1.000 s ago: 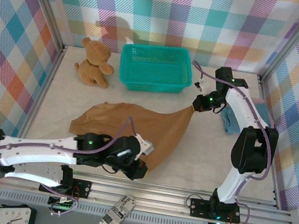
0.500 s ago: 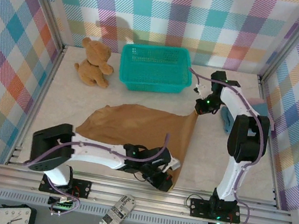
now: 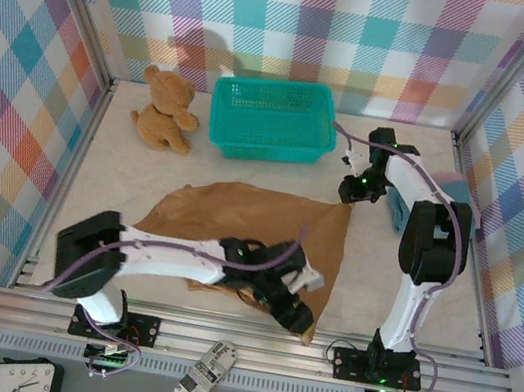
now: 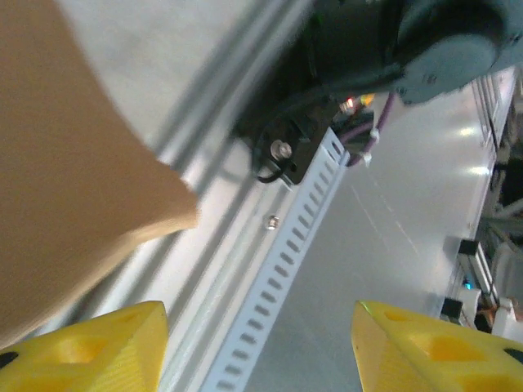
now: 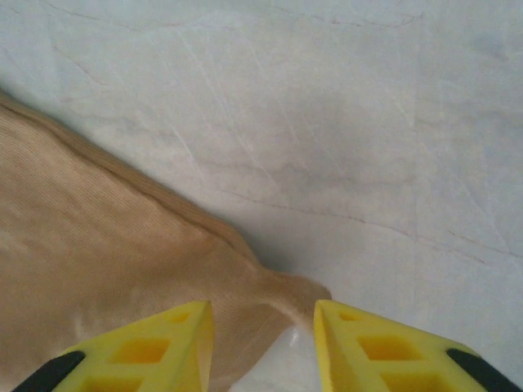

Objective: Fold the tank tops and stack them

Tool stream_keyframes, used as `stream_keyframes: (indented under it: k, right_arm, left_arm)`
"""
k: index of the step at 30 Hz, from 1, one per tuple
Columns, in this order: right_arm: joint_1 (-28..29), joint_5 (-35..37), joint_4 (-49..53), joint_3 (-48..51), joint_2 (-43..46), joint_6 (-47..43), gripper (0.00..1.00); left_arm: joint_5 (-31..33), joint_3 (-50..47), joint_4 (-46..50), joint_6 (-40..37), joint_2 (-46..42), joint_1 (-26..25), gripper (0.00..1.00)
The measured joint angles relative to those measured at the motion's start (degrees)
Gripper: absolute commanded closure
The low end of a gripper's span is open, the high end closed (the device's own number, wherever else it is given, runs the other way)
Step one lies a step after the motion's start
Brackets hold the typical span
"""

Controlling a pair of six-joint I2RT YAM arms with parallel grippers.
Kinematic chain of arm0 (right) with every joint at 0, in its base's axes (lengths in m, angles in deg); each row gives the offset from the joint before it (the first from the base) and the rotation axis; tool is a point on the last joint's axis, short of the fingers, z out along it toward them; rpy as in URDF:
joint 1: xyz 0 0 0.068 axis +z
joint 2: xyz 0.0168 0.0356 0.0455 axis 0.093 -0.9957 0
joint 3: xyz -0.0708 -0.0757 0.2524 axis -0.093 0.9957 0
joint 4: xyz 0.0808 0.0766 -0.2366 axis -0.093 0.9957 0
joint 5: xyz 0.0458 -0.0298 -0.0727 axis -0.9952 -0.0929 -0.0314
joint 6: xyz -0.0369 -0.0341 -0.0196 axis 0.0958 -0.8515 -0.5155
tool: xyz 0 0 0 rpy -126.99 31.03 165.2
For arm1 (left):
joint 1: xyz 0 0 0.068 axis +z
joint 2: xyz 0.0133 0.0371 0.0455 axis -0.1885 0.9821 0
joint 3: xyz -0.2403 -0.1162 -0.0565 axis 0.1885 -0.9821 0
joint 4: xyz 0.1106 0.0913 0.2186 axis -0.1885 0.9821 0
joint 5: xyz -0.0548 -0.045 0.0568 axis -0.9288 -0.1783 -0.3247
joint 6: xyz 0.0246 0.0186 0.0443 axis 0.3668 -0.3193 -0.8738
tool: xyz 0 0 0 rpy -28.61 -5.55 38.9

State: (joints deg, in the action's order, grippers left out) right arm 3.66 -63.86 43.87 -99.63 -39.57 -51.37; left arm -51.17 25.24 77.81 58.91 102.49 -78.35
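The ochre brown tank top [image 3: 238,217] lies spread flat across the middle of the table. Its near right corner reaches the front rail, and my left gripper [image 3: 302,317] hovers there, open. In the left wrist view the yellow fingers [image 4: 106,335] stand wide apart around my left gripper [image 4: 257,318], with only the rail between them and the cloth [image 4: 65,163] off to the left. My right gripper [image 3: 349,193] is at the far right corner, open. That cloth corner [image 5: 278,290] lies loose between the fingers of my right gripper [image 5: 261,314]. A folded slate blue top [image 3: 398,213] lies just right of it.
A teal mesh basket [image 3: 274,117] and a brown teddy bear [image 3: 163,110] stand along the back wall. The aluminium front rail [image 3: 247,341] runs under my left gripper. Plaid walls close in the left, back and right sides.
Both grippers went from shut to open and let go of the brown top. The cloth was pulled out to the right and now lies flat. My left gripper moved right along the front edge.
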Motion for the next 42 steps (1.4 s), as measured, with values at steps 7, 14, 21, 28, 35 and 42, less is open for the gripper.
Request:
stream_keyframes:
  k: [7,14,21,28,35,42]
  right_arm:
    - [0.46,-4.17,-4.81,16.57,17.55,16.63,0.57]
    - [8.72,-10.62,-19.89,32.52,20.50,32.46,0.51]
    - [11.61,-8.57,-26.38,33.18,12.76,37.07,0.49]
    - [11.74,-5.57,-24.68,20.98,3.89,32.50,0.48]
    - [12.04,-5.42,-22.88,15.41,1.11,22.58,0.42]
    - [16.31,-5.73,-19.47,22.73,17.03,7.02,0.39]
  left_arm:
    - [12.24,0.50,13.57,-7.80,-6.08,21.62,0.40]
    - [23.17,-4.11,16.83,-10.64,-2.29,38.03,0.41]
    - [27.28,-10.75,17.86,-10.05,-0.48,42.36,0.41]
    - [26.05,-11.28,17.64,-9.44,-0.76,49.48,0.42]
    - [25.00,-7.17,20.63,-10.54,0.90,52.30,0.41]
    - [23.93,-0.76,32.72,-9.35,-2.54,51.91,0.41]
